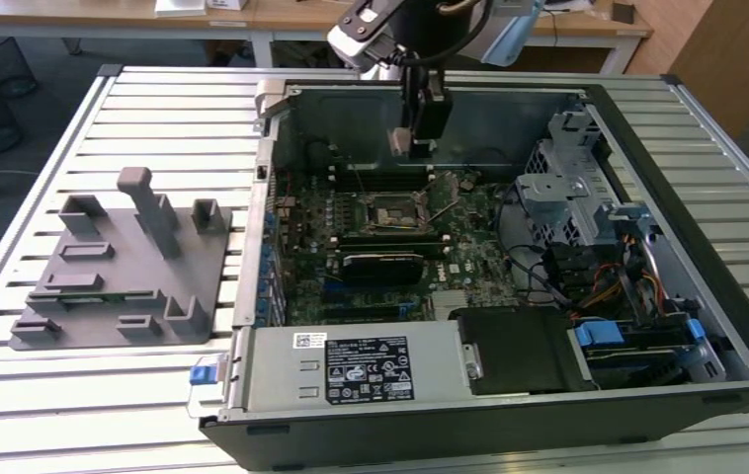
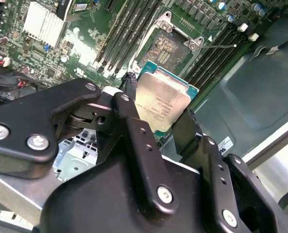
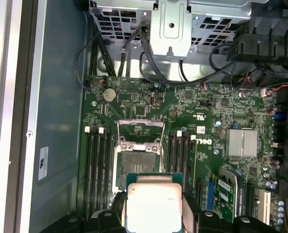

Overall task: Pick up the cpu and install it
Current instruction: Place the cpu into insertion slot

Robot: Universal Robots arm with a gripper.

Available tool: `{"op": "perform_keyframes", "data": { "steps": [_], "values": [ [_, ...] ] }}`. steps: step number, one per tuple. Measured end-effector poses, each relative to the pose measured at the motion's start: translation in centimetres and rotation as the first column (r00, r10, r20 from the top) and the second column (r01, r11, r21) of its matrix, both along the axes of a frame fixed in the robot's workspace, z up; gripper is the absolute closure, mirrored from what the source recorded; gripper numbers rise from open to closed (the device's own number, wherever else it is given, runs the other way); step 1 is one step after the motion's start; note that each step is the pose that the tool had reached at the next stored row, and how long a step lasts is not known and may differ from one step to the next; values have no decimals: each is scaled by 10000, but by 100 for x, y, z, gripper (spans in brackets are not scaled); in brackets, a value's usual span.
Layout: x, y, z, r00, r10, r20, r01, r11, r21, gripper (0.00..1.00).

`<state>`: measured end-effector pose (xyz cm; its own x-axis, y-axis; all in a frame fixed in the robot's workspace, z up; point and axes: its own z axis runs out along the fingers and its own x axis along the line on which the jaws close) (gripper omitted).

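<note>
**Claw carries the cpu over the bare socket**

Exterior view: the gripper hangs at the top centre of the frame, inside the open computer case and above the motherboard. The socket sits lower in the picture, near its middle. A grey fixture plate lies on the slatted table at the exterior view's left.

Second wrist view: the two black fingers are clamped on opposite edges of the cpu, its silvery top facing the camera. The socket lies beyond it, its contact field uncovered, between rows of memory slots.

First wrist view: the cpu is held in the claw, near the socket but apart from it. The socket's metal frame looks swung open.

To my judgement, doing this well means keeping the chip flat, squaring its edges and corner mark to the socket, and letting it settle without sideways push, since the contacts look fragile.
</note>
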<state>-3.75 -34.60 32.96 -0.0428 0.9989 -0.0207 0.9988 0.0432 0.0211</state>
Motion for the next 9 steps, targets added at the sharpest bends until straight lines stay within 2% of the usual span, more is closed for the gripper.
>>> {"op": "perform_keyframes", "data": {
  "steps": [9],
  "values": [
    [0, 2, -101, 10000, -2, 2, 2, 10000, 5, 46]
  ]
}}
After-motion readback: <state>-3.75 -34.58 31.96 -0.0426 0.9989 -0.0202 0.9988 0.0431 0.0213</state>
